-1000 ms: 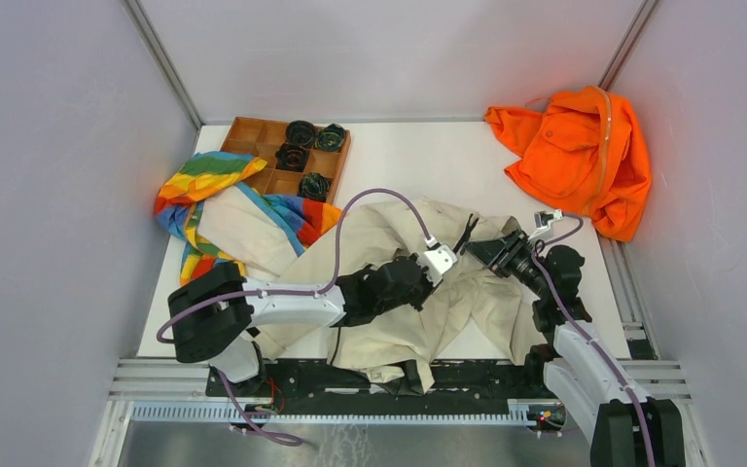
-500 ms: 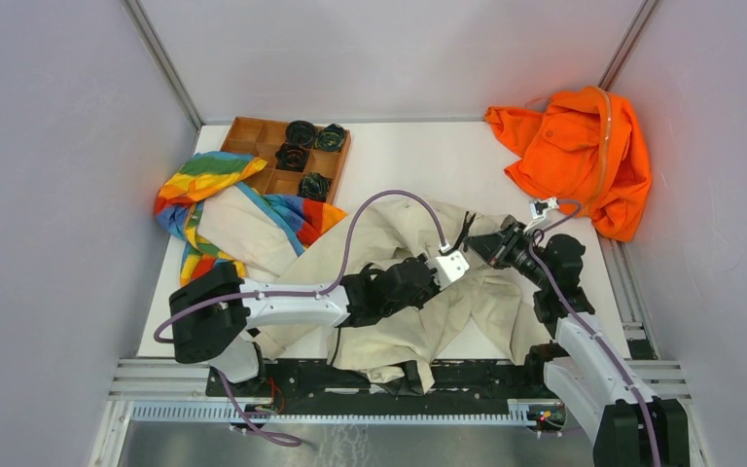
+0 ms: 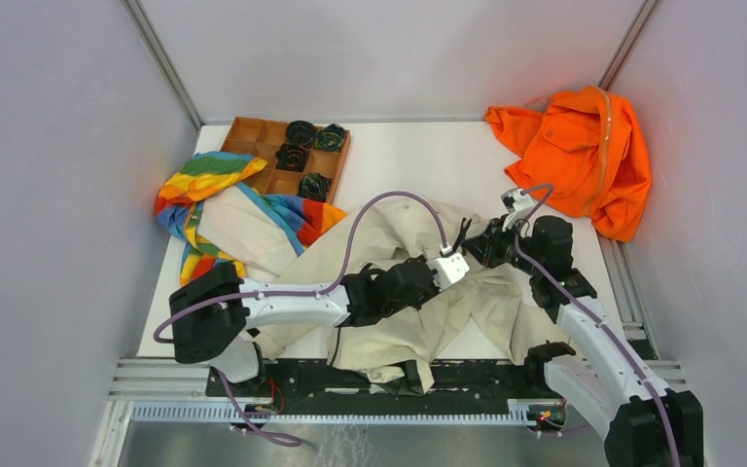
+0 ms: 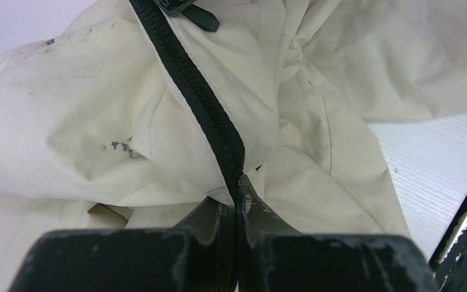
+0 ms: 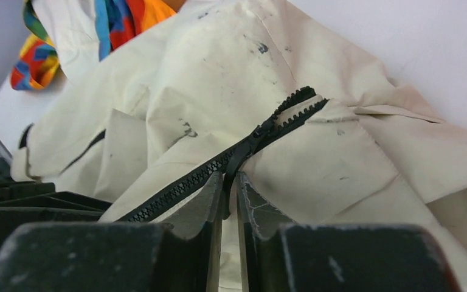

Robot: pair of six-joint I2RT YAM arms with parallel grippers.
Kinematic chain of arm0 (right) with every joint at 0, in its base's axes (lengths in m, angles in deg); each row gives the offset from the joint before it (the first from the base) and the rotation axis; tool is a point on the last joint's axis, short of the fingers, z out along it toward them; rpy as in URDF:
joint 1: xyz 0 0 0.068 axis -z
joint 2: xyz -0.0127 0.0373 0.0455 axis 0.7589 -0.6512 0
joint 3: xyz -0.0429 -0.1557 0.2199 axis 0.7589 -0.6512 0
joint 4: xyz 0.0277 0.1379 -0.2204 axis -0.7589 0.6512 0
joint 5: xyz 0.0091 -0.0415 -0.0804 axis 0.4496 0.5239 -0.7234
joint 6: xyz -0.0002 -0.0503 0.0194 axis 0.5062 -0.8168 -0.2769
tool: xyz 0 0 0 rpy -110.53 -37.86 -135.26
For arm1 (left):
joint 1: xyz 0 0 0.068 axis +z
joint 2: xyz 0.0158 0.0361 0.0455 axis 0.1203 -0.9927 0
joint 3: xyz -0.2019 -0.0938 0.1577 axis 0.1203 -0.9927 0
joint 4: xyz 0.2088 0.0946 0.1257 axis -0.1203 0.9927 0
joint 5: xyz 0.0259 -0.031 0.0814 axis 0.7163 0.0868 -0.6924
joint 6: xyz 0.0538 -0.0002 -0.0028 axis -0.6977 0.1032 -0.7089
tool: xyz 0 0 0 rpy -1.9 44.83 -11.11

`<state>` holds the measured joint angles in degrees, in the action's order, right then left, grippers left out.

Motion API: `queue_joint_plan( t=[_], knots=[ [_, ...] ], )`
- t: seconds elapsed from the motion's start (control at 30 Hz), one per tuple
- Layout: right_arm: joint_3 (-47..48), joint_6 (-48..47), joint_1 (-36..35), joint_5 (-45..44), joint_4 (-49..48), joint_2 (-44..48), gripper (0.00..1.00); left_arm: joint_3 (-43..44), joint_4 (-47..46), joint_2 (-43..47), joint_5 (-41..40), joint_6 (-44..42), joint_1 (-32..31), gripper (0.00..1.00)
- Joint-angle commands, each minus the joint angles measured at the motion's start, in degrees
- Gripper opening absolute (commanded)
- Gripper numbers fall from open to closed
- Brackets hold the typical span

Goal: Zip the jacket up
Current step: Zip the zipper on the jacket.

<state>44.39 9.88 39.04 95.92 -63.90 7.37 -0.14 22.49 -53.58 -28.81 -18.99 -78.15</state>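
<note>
The cream fabric jacket [image 3: 486, 297] looks limp; the left gripper [image 4: 238, 190] pinches its black zipper [image 4: 200, 103] low, the right gripper [image 5: 230, 182] is slightly open around its slider pull [image 5: 237, 161].

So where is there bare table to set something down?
Bare table runs along the far edge, between the wooden tray and the orange garment. The centre is crowded by the jacket, the left side by the rainbow cloth.
</note>
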Motion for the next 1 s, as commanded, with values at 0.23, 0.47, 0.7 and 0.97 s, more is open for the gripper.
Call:
queue_joint_plan(
  t=[0.23, 0.47, 0.7, 0.97],
  knots=[
    [4.7, -12.1, -1.5, -4.4, 10.8, -0.6, 0.36, 0.6, -0.7, 2.6, -0.2, -1.6, -0.6, 0.02],
    [10.3, -32.3, -0.8, 3.7, 16.0, 4.3, 0.56, -2.4, -2.1, 4.6, 4.6, 1.5, 0.1, 0.02],
    [18.5, -69.4, -0.5, 11.2, 33.4, 6.2, 0.68, -6.4, -4.8, 7.9, 23.0, 9.3, 6.4, 0.02],
    [21.8, -126.2, -0.4, 21.2, 58.3, -0.9, 0.6, -6.5, -4.0, 7.2, 39.2, 13.0, 12.7, 0.02]
  ],
)
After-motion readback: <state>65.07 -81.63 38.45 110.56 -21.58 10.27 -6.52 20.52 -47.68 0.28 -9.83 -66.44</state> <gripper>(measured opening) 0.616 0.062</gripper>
